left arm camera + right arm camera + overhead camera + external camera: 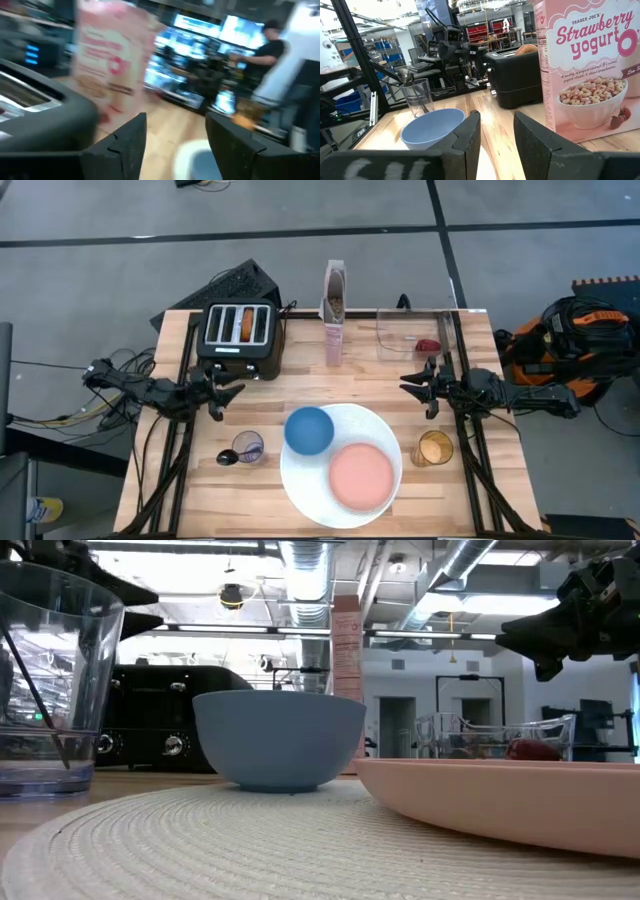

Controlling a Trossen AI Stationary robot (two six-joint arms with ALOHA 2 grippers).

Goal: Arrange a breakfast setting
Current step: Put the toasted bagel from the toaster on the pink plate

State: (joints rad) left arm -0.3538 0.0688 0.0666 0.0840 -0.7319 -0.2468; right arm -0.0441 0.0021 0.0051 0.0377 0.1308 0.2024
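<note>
1. The white plate lies at the near edge of the table, around the middle.
2. On it sit the pink plate, toward the right, and the blue bowl, at the plate's far left; the two are just beside each other.
3. Left of the white plate stands a clear glass with the spoon leaning in it, its dark end showing just beside the glass.
4. Right of the white plate is a glass of orange drink.
5. The left gripper hovers above the table's left side, between the clear glass and the toaster, fingers parted and holding nothing.
6. The right gripper hovers over the right side, beyond the orange glass, fingers likewise apart and empty.
7. The toaster stands at the far left, with the bagel upright in one slot.
8. The cereal box stands upright at the far middle.
9. At the far right is a clear container, with the red fruit at its right end.
</note>
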